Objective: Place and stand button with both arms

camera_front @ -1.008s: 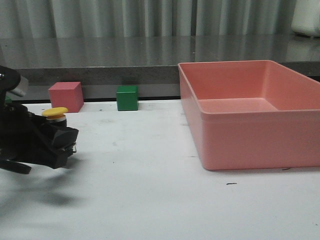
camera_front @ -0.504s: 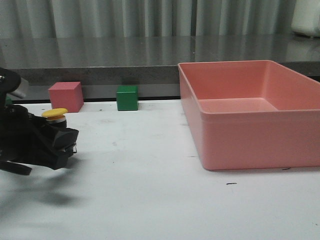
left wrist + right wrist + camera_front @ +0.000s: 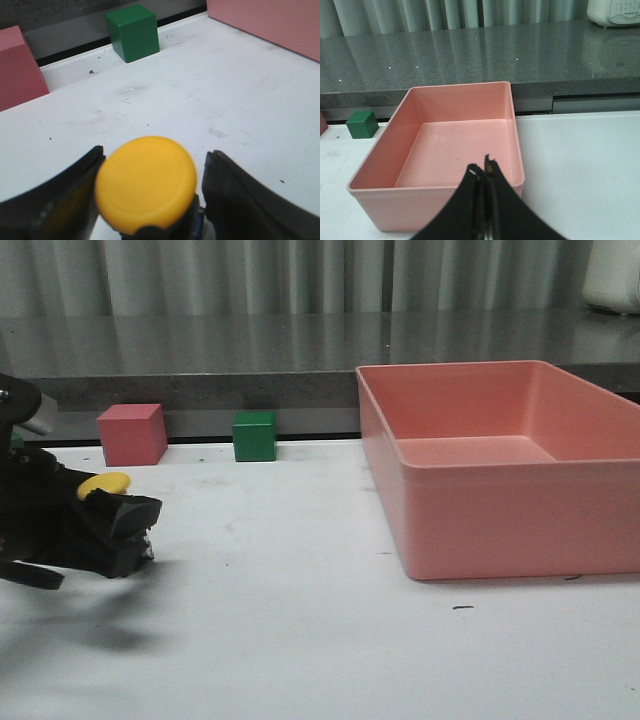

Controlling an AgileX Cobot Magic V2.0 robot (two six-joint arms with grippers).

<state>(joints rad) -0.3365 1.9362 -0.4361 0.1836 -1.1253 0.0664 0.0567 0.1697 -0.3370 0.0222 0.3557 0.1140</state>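
Observation:
The button (image 3: 103, 483) shows its yellow cap, tilted, at the table's left side. In the left wrist view the cap (image 3: 145, 182) fills the space between my two fingers, with the black body and a bit of bluish base below it. My left gripper (image 3: 125, 525) is low over the table and opening around the button; in the left wrist view the gripper (image 3: 155, 151) has one finger against the cap and the other against the body. My right gripper (image 3: 482, 170) is shut and empty, above the near wall of the pink bin. It is out of the front view.
A large pink bin (image 3: 500, 465) stands on the right half of the table; its rim (image 3: 435, 187) lies under the right gripper. A pink cube (image 3: 131, 433) and a green cube (image 3: 254, 435) sit at the table's back edge. A grey counter runs behind.
The button's cap has dropped and tipped from level to tilted within the left gripper. The gripper itself has hardly shifted.

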